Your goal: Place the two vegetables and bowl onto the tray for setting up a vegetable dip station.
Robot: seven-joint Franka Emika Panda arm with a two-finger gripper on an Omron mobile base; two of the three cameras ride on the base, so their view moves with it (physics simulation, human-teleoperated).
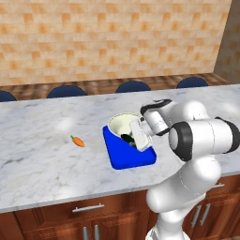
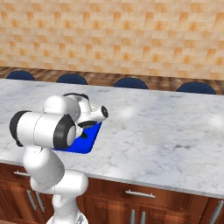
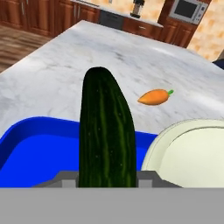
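one cucumber (image 3: 107, 131), one carrot (image 3: 154, 97), one bowl (image 3: 192, 153), one tray (image 3: 39, 144), four chairs (image 1: 67, 91)

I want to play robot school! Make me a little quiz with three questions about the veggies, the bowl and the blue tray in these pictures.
1. True or false: the carrot already lies on the tray.
2. Which thing is the gripper holding? A) the bowl B) the cucumber C) the carrot
3. Fill in: the bowl sits at the far end of the ____.

Key
1. False. It lies on the marble counter, apart from the tray.
2. B. The cucumber sticks out between the fingers, above the tray.
3. Tray.
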